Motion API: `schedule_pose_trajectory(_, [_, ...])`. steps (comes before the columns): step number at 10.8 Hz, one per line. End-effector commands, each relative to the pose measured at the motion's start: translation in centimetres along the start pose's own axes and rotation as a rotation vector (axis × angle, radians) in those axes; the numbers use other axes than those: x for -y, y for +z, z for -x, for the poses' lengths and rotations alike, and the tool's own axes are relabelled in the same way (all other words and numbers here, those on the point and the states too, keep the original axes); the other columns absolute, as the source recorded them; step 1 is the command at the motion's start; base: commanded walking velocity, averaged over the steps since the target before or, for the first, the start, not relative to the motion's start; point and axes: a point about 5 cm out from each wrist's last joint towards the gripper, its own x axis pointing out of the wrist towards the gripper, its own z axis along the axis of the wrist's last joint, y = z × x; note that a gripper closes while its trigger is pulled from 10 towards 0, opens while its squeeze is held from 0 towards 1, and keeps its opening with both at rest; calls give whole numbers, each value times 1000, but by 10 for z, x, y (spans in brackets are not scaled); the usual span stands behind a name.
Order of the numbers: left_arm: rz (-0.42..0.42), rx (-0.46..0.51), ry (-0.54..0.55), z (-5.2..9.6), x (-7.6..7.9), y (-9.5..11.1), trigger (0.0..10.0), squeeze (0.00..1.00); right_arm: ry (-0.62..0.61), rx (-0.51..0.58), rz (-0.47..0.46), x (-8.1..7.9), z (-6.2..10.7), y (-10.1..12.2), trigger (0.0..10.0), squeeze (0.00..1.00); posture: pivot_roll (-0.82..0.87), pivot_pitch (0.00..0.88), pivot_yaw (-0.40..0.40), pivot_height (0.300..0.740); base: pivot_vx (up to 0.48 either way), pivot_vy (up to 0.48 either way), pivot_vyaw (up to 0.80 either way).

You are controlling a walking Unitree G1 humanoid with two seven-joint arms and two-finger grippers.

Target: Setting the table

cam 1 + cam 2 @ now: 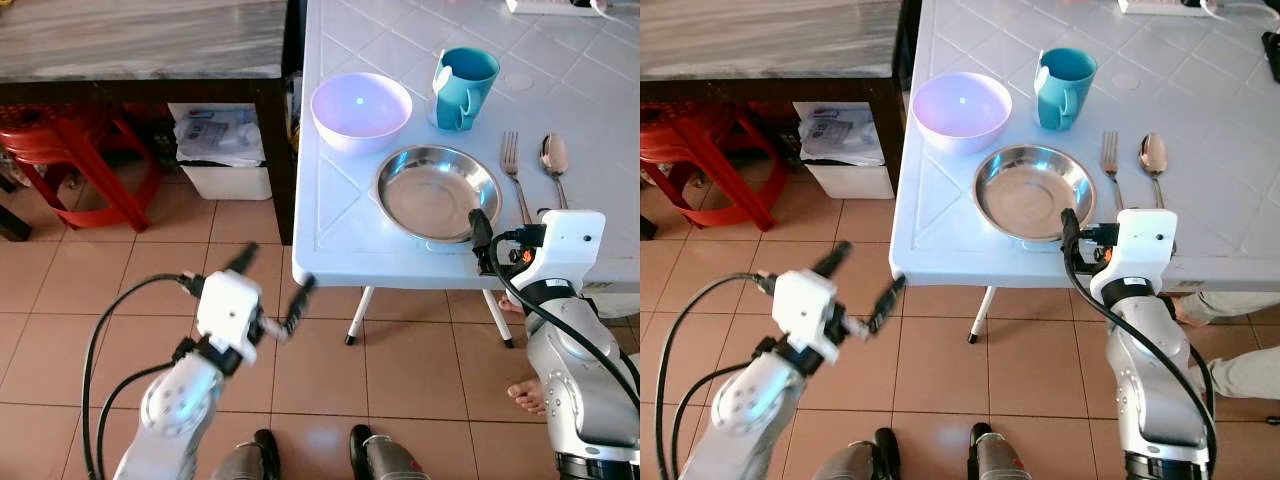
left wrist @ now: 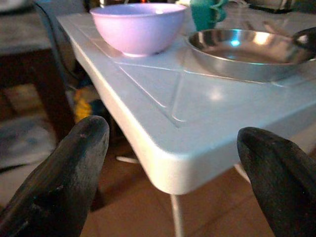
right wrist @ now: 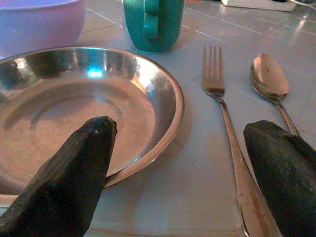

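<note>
Five pieces: I count the steel plate (image 1: 436, 192), lilac bowl (image 1: 360, 110), teal mug (image 1: 463, 87), fork (image 1: 514, 172) and spoon (image 1: 554, 165), all on the white table (image 1: 340, 210) near its front edge.
Layout: the plate sits in front, the bowl behind it to the left, the mug behind it, the fork just right of the plate, the spoon just right of the fork.
Right gripper (image 3: 182, 173): I have it at the table edge, fingers spread wide, one finger over the plate's near rim, the other beside the fork handle, holding nothing.
Left gripper (image 1: 272, 290): it hangs over the floor off the table corner, fingers apart and empty.
Plate handling: I judge it stiff, light and slippery; I would pinch the raised rim, not the polished well.
Fork and spoon: thin, flat, slick; likely hard to lift off the top, so I would take the handle mid-length.
Mug and bowl: the mug may be breakable; grip its handle or wall.
</note>
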Motion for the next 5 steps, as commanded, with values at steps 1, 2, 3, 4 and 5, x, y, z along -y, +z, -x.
schedule_pose_trajectory(1, [25,-6,-31,4,2,1,10000,0,-11,-29,-5,6,2,-5,10000,0,-112,317,18,740,0,0,0])
schedule_pose_trajectory(2, [39,-9,-73,6,4,2,10000,0,-5,-30,0,8,0,-4,10000,0,-113,317,18,740,0,0,0])
schedule_pose_trajectory(3, [30,-9,-83,6,4,3,10000,0,-10,-32,8,13,-1,-4,10000,0,-115,316,19,740,0,0,0])
schedule_pose_trajectory(4, [29,-5,-102,6,3,4,10000,0,-13,-39,9,17,-1,-4,10000,0,-117,316,17,740,0,0,0])
schedule_pose_trajectory(5, [32,-7,-108,6,3,4,10000,0,-13,-37,12,19,-2,-4,10000,0,-118,317,17,740,0,0,0])
